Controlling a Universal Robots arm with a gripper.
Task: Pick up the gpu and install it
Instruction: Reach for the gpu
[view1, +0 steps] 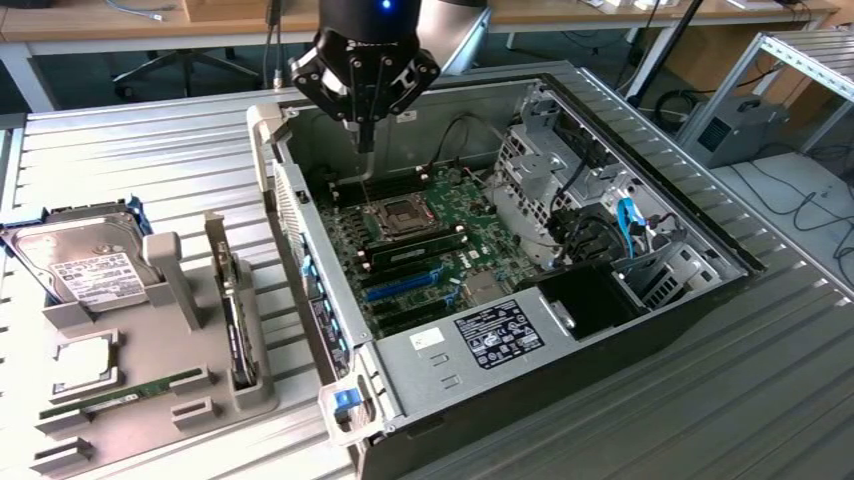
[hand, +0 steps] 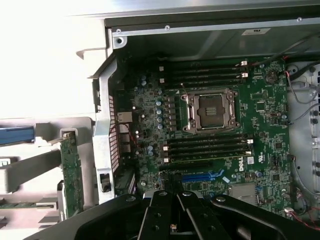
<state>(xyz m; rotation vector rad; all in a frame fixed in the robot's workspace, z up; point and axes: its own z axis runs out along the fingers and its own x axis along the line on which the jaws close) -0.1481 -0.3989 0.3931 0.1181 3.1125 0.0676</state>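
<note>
We find the black-and-silver computer case lying with its side off, so the green motherboard is reachable from above. On the exterior view's right, a silver metal drive cage and looped black and blue cables crowd the board's edge. The blue expansion slot sits between dark memory slots and a silver labelled cover. At the frame's left, the thin green gpu card stands edge-on in a grey slotted holder, hemmed between a grey post and the case's wall, free only from above.
</note>
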